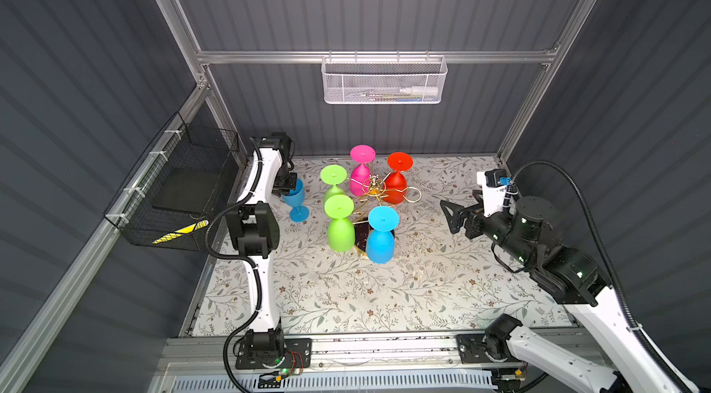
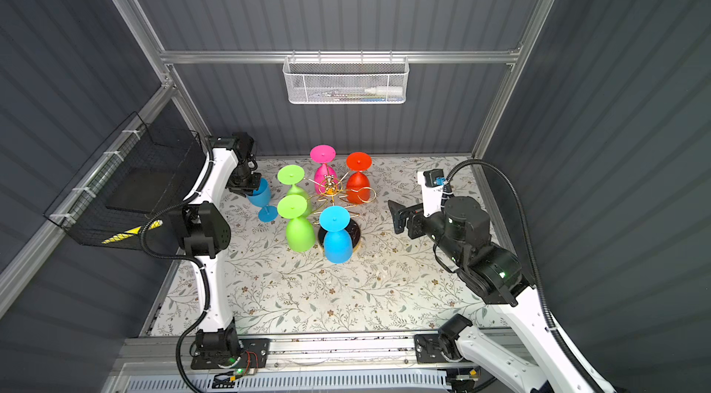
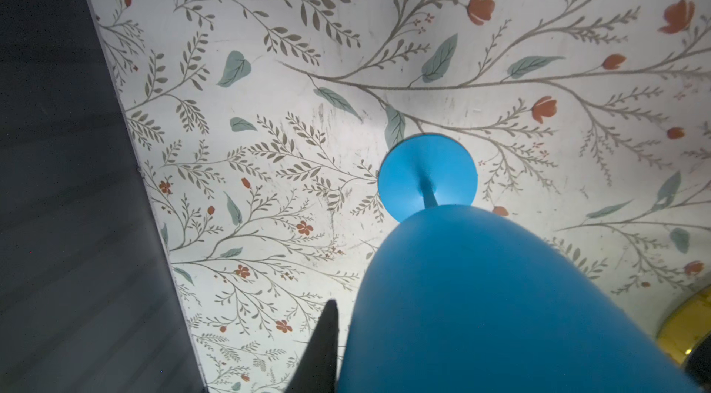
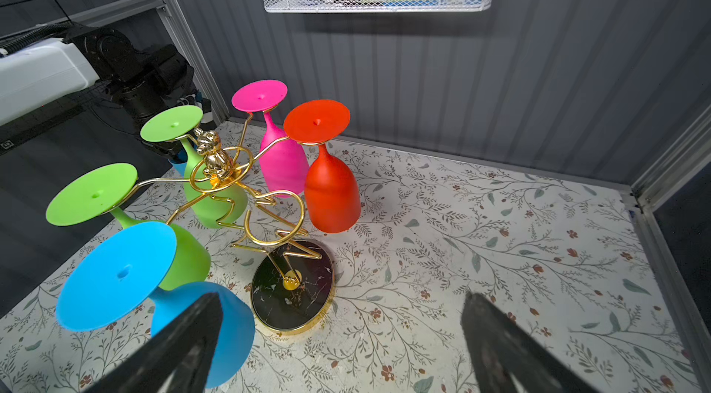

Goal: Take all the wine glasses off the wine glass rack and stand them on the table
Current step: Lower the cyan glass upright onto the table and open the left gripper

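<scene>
The wine glass rack [image 1: 374, 188] [image 2: 329, 185] is a gold wire stand on a round black base [image 4: 292, 295]. Pink [image 1: 360, 179], red [image 1: 396, 188], two green [image 1: 341, 232] and a blue glass [image 1: 381, 243] hang on it bowl-down. One ring loop [image 1: 412, 195] is bare. Left of the rack, a blue wine glass [image 1: 295, 196] [image 2: 261, 195] [image 3: 481, 295] stands upright on the table. My left gripper [image 1: 288, 184] is at its rim. One finger [image 3: 325, 348] lies along the bowl's outside; the second is hidden. My right gripper [image 1: 450, 218] [image 4: 342, 302] hangs open and empty, right of the rack.
A white mesh basket [image 1: 384, 81] hangs on the back wall above the rack. A black wire basket [image 1: 181, 187] is fixed to the left wall close to my left arm. The standing blue glass is near the table's left edge [image 3: 154, 195].
</scene>
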Controlling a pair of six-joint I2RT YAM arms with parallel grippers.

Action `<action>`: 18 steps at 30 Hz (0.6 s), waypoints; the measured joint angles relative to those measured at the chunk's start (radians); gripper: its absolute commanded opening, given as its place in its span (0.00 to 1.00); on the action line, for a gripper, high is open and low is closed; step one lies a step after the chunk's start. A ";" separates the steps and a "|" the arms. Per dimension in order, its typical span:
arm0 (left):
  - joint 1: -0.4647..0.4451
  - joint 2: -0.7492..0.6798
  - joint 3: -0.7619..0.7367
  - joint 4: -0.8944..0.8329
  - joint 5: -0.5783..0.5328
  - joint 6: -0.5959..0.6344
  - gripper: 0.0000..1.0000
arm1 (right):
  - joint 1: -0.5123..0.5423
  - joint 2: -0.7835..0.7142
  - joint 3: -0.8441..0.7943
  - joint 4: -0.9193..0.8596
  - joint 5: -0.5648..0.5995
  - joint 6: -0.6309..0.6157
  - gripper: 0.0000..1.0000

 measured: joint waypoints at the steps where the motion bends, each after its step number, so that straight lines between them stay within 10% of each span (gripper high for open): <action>1: 0.001 0.000 0.000 0.000 0.002 0.002 0.36 | 0.000 0.000 0.000 0.000 0.000 0.000 0.99; 18: 0.018 -0.042 0.014 0.043 0.038 -0.006 0.68 | 0.000 0.011 0.002 0.001 -0.025 0.020 0.99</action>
